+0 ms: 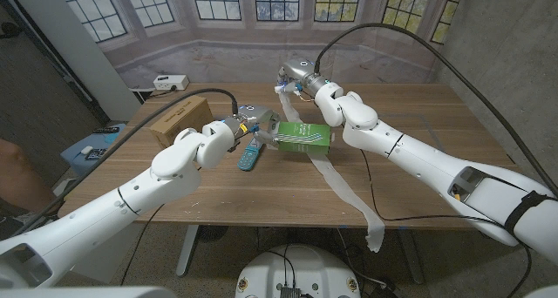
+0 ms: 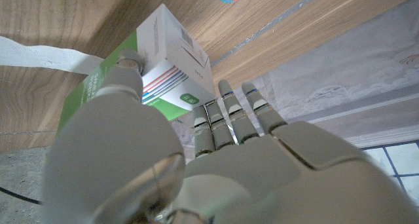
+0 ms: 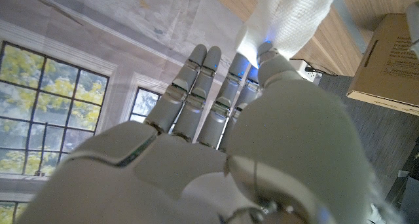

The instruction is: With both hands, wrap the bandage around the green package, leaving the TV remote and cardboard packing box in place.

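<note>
While the left hand [image 1: 248, 124] grips the green package [image 1: 303, 136] at its end near the tabletop's [image 1: 410, 172] middle, the right hand [image 1: 295, 78] pinches the bandage [image 1: 336, 180] up behind it. I judge the wrap barely begun: 1 strip runs beneath the package, its tail trailing off the front edge. TV remote [image 1: 250, 155] and cardboard box [image 1: 180, 118] sit undisturbed.

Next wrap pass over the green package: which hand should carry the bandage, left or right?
Right, probably. The right hand already pinches the bandage up behind the green package, with the strip running under it. The left hand grips the package's end, so it looks better used as the anchor.
</note>
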